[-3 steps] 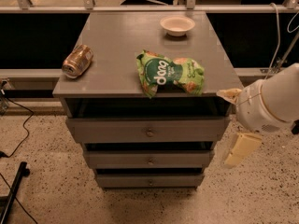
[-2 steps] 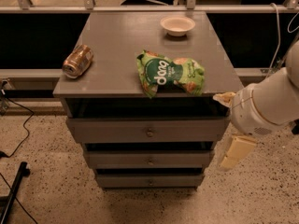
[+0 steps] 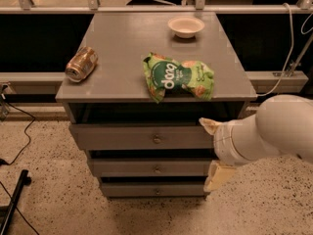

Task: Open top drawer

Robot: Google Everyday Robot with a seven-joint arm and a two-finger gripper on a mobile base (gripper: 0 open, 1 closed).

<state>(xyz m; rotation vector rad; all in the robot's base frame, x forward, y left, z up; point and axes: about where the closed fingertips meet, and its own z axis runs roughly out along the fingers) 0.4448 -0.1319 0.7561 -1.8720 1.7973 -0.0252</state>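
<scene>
The top drawer (image 3: 122, 137) is the widest of three grey drawer fronts, just under the cabinet top, with a small round metal knob (image 3: 157, 139) at its centre. Its front lies roughly in line with the cabinet front. My gripper (image 3: 213, 151) is at the right end of the drawers, its two cream fingers spread wide apart. The upper fingertip (image 3: 209, 125) is by the top drawer's right end and the lower finger (image 3: 217, 176) is beside the bottom drawers. It holds nothing. My white arm (image 3: 274, 131) comes in from the right.
On the cabinet top (image 3: 122, 43) lie a green chip bag (image 3: 177, 76), a tipped brown can (image 3: 81, 64) at the left and a white bowl (image 3: 186, 26) at the back. Two narrower drawers (image 3: 146, 168) sit below. Speckled floor and a cable (image 3: 19, 146) lie to the left.
My arm and gripper have moved left, from beside the cabinet to the right end of the drawer fronts. The drawers and the things on top have not moved.
</scene>
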